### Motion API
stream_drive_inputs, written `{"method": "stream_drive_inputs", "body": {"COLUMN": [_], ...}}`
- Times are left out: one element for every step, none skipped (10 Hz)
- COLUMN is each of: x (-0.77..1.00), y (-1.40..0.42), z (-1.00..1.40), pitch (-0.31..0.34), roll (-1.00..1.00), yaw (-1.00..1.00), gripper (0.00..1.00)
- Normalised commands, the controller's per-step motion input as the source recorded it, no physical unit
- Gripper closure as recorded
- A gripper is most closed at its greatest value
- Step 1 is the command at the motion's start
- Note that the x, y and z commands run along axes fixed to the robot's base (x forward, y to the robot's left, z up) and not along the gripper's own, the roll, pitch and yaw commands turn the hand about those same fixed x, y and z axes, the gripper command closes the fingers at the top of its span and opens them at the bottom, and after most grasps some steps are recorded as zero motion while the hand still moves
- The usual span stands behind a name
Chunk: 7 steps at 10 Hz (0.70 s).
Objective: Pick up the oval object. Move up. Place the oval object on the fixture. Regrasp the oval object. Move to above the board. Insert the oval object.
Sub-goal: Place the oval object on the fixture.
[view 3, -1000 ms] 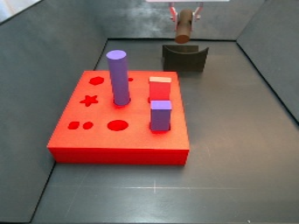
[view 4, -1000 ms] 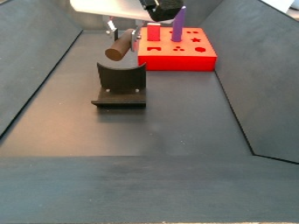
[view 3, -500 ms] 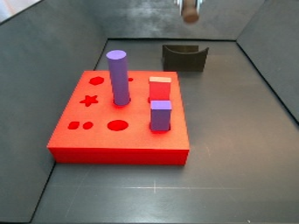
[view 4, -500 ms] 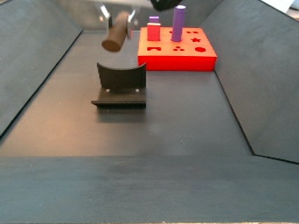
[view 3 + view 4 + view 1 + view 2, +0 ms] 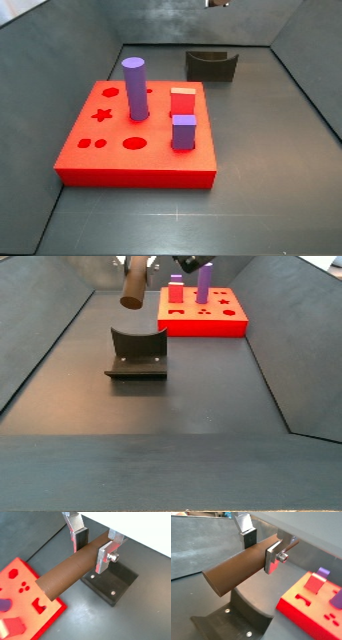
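My gripper is shut on the oval object, a long brown rod held crosswise between the fingers; both also show in the other wrist view, gripper and oval object. In a side view the oval object hangs tilted, high above the fixture, with the gripper at the frame's top edge. In a side view only the rod's tip shows, above the fixture. The fixture's notch is empty. The red-orange board lies apart from it.
On the board stand a purple cylinder, a purple square block and a red block. Dark slanted walls close in the floor on both sides. The board also shows in both wrist views.
The gripper has risen with the oval object in it, from just over the fixture's notch to the top edge of both side views. The fixture and board have not moved.
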Motion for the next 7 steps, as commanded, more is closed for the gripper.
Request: {"method": "stream_drive_inputs", "body": {"x": [0.08, 0.09, 0.08, 0.08, 0.08, 0.13, 0.13], "y": [0.05, 0.05, 0.05, 0.05, 0.03, 0.13, 0.13], "z": [-0.01, -0.02, -0.02, -0.02, -0.01, -1.0, -1.0], "pitch": [0.17, 0.156, 0.135, 0.113, 0.082, 0.166, 0.154], "roll": [-1.0, -0.76, -0.59, -0.42, -0.24, -1.0, -1.0], "yaw": [-0.04, -0.09, -0.11, -0.12, -0.12, 0.02, 0.02], "gripper": [1.0, 1.0, 1.0, 1.0, 1.0, 1.0, 1.0]}}
